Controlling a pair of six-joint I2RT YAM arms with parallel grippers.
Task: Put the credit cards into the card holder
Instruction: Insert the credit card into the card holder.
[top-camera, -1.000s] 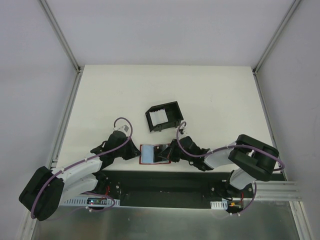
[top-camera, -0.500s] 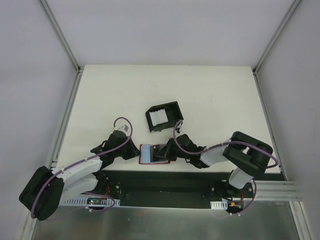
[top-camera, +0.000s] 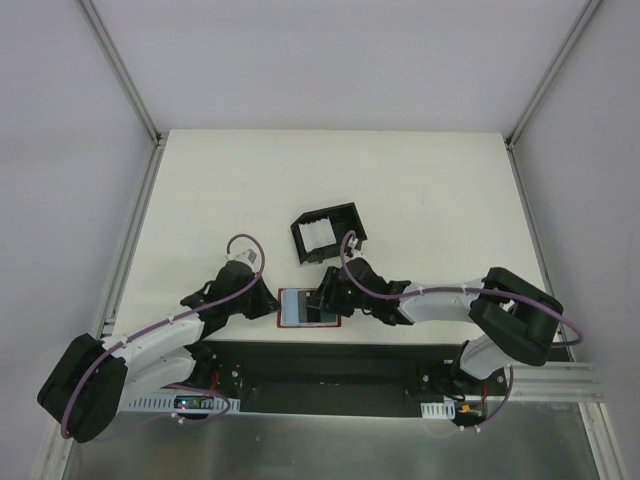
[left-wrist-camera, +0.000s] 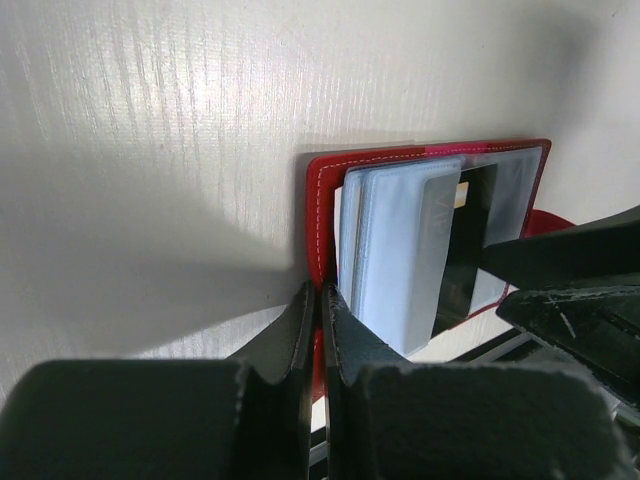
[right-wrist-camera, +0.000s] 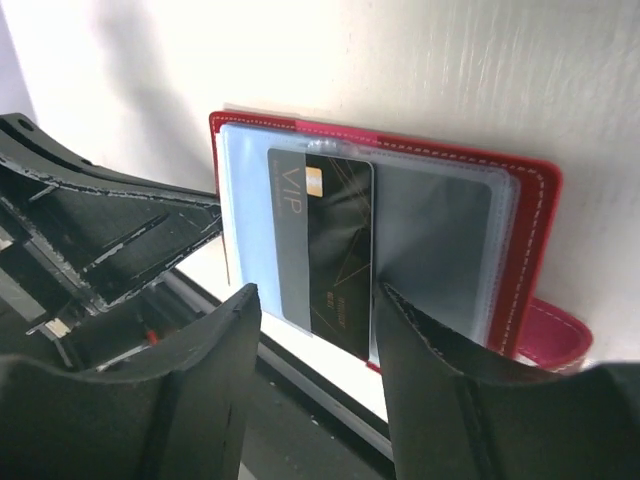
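Note:
The card holder (top-camera: 300, 308) is a red wallet lying open near the table's front edge, its pale blue-grey sleeves facing up. My left gripper (top-camera: 268, 303) is shut on its red left edge (left-wrist-camera: 318, 230), with the fingertips (left-wrist-camera: 322, 300) pressed together on the rim. A dark credit card (right-wrist-camera: 335, 250) marked VIP lies in a clear sleeve of the card holder (right-wrist-camera: 530, 240). It also shows as a dark strip (left-wrist-camera: 465, 240) in the left wrist view. My right gripper (right-wrist-camera: 315, 345) hangs open just over the card's near end, holding nothing. It sits over the wallet's right half (top-camera: 330, 297).
A black open-sided box (top-camera: 328, 232) with something pale inside stands just behind the wallet. The black base plate (top-camera: 320, 365) runs along the table's near edge right below the wallet. White walls enclose the table on three sides.
My right gripper has opened and stayed over the wallet. The dark card now lies released in the sleeve. The left gripper has kept its grip.

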